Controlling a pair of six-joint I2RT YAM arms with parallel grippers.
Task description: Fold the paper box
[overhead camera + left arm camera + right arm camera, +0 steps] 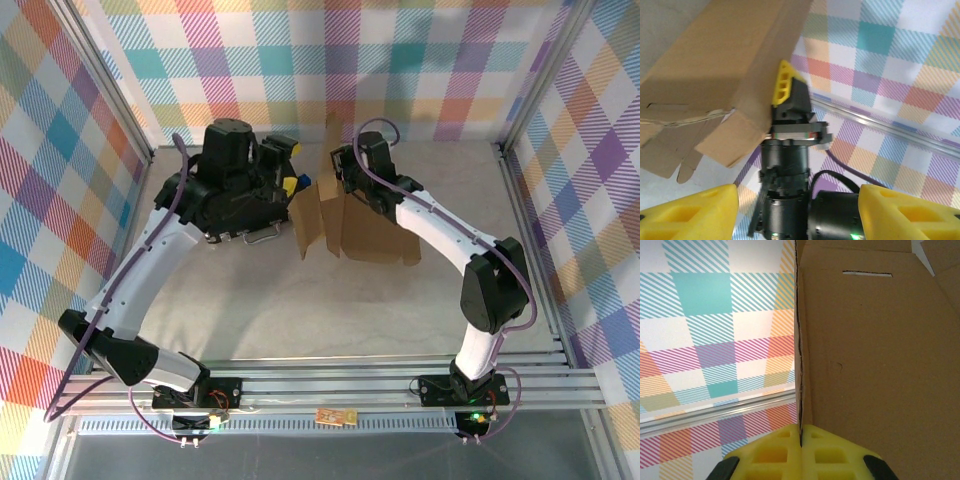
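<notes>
Here, the paper box (352, 222) stands half-raised on the table (300, 300), a little toward 12 o'clock from its centre. The right gripper (801, 441) is pressed together on the thin edge of an upright panel (a cut slot (867, 274) shows further up). The left gripper (799, 197), at the box's 9 o'clock over a black case (225, 205), has its fingers spread, holding nothing.

Black case (228, 208) with metal handle (262, 238) on grey table (330, 310); plaid walls (400, 60), aluminium rails (350, 384)
</notes>
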